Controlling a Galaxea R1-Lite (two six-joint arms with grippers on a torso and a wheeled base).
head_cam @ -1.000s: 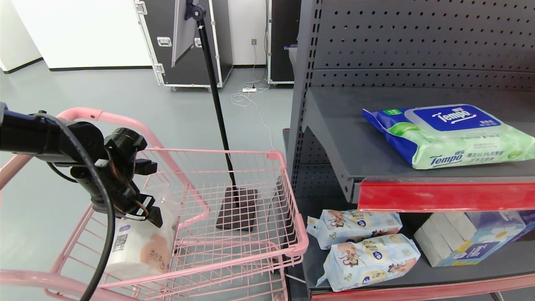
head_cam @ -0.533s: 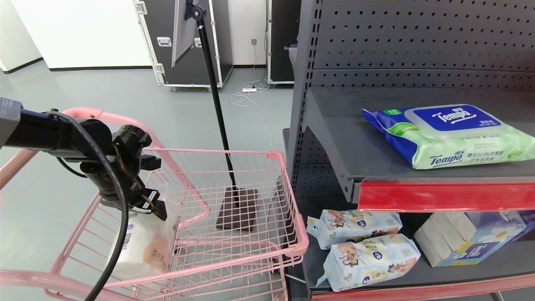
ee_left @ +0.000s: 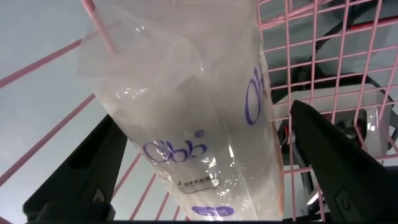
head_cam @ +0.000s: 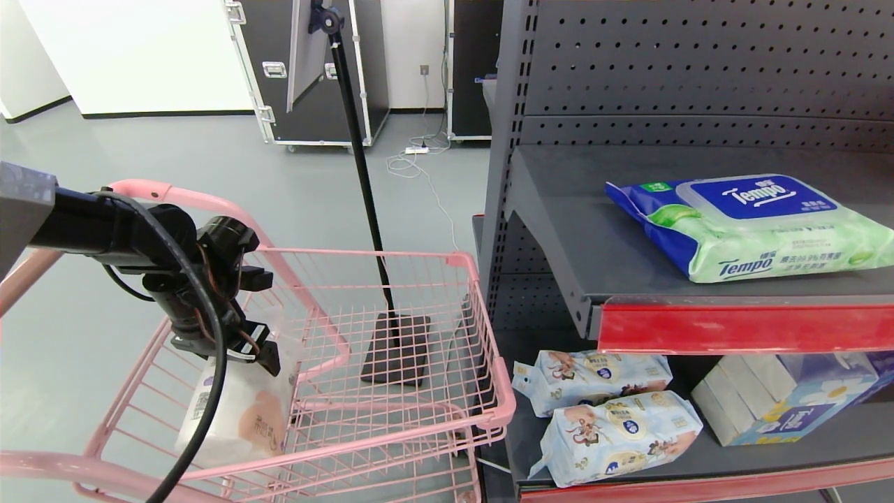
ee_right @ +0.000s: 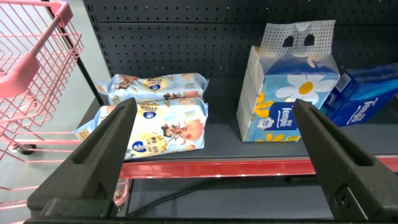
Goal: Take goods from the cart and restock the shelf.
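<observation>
**Desk:** What does the head camera show?

**Photographer:** A pink wire cart [head_cam: 489, 409] stands just left of a grey shelf [head_cam: 733, 328]. The left tool [head_cam: 264, 321] hangs inside the cart, over the top of a white pack of tissues [head_cam: 241, 419] standing on end in the near left corner. On the upper board of the shelf lies a green-and-blue wipes pack [head_cam: 754, 223]. The board below holds two patterned packs [head_cam: 607, 405] beside a tissue bundle [head_cam: 789, 405]. A black pole stand [head_cam: 360, 161] rises behind the cart.

**Desk:** And the left wrist camera?

**Photographer:** The left tool [ee_left: 206, 115] is spread wide, one finger on either side of the pack of tissues [ee_left: 205, 155] in its clear wrapper. I cannot tell whether the fingers touch it. Pink cart [ee_left: 323, 56] wire runs behind.

**Desk:** The right wrist camera?

**Photographer:** The right tool [ee_right: 212, 106] is spread wide with nothing between its fingers, and faces the lower board of the shelf [ee_right: 249, 165]. The two patterned packs [ee_right: 165, 124] lie side by side there. The tissue bundle [ee_right: 289, 99] stands apart from them, next to a blue box [ee_right: 364, 93]. The cart [ee_right: 37, 62] shows at the edge.
</observation>
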